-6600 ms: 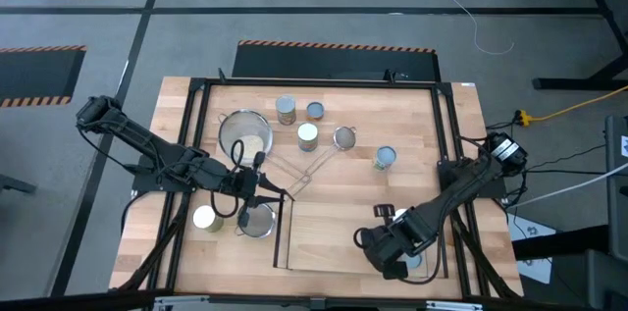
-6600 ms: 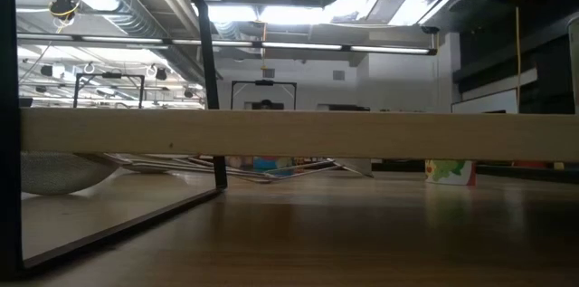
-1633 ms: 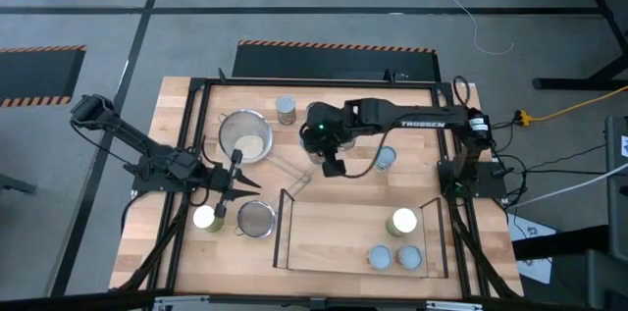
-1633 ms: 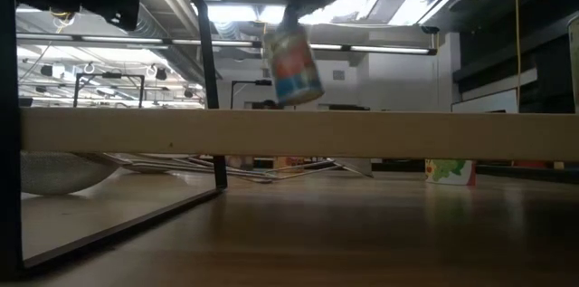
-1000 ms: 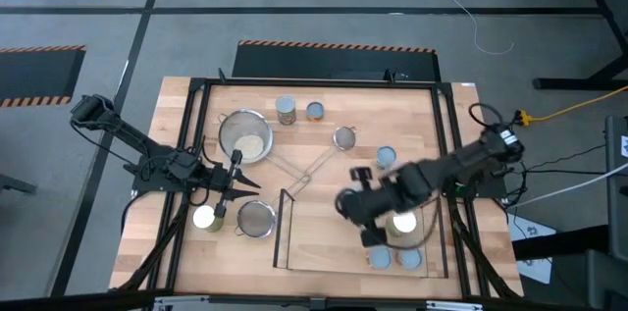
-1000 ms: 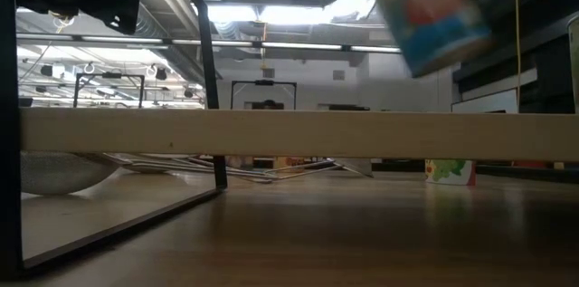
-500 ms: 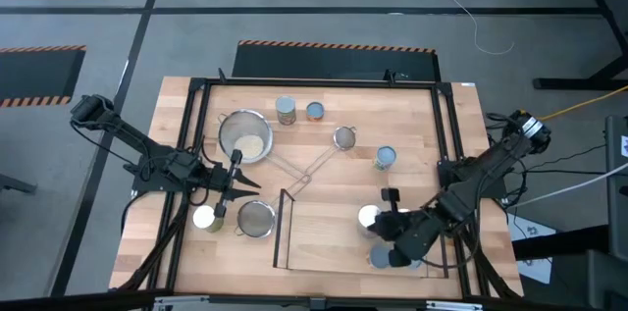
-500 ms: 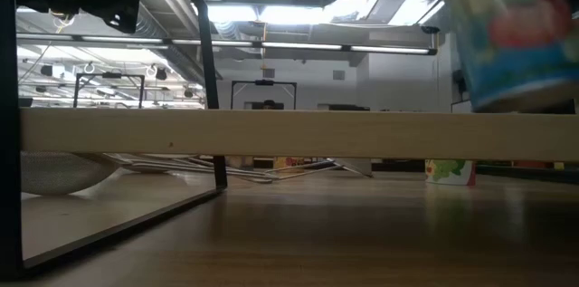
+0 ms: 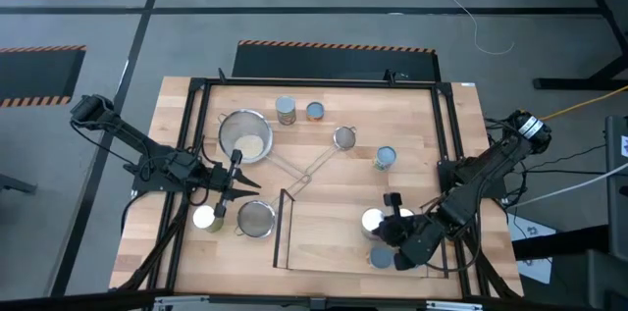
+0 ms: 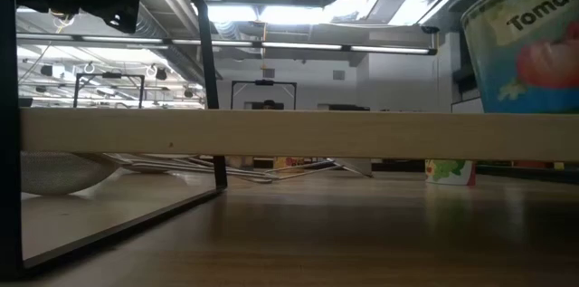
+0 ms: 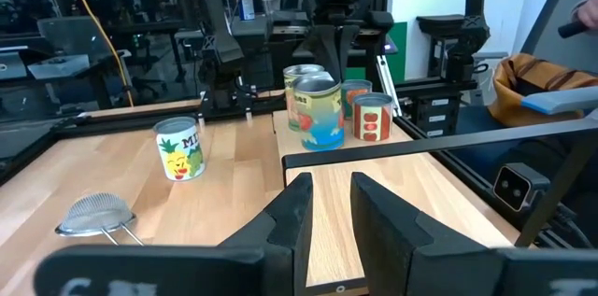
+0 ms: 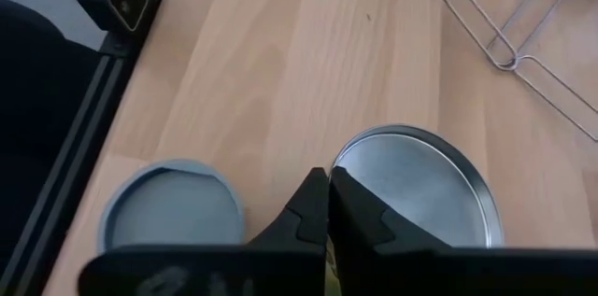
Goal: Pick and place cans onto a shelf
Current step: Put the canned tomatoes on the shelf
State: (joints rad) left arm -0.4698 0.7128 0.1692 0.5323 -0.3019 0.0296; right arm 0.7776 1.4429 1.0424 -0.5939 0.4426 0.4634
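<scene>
The shelf (image 9: 329, 242) is a light-wood board with black end rails at the table's near middle; the low view shows its edge (image 10: 271, 133). My right gripper (image 9: 389, 225) is shut on a labelled can (image 9: 372, 221) at the shelf's right part. Beside it stands another can (image 9: 381, 258), whose top shows in the right wrist view (image 12: 168, 212). Loose cans stand upright on the table at the far side (image 9: 286, 110) (image 9: 315, 111), right of middle (image 9: 385, 158) and near left (image 9: 206, 218). My left gripper (image 9: 245, 191) waits open and level near that last can, pointing at the shelf (image 11: 420, 175). My right gripper pinches the can's top rim (image 12: 344, 151) at one edge, one finger over the lid and one outside the wall. The fingers slant down from the table's near right. The can (image 10: 525, 43) stands almost upright, its bottom at the level of the shelf board.
Three wire strainers (image 9: 345, 137) (image 9: 257, 220) lie left of and beyond the shelf, their long handles (image 9: 304, 169) crossing toward its far left corner. A black frame (image 9: 196, 154) runs around the tabletop.
My right gripper has carried the can from above the shelf's middle toward the table's near right corner and down. The can, tilted and high a second ago, has come nearly upright with its bottom down at the board. The gripper has stayed shut on it.
</scene>
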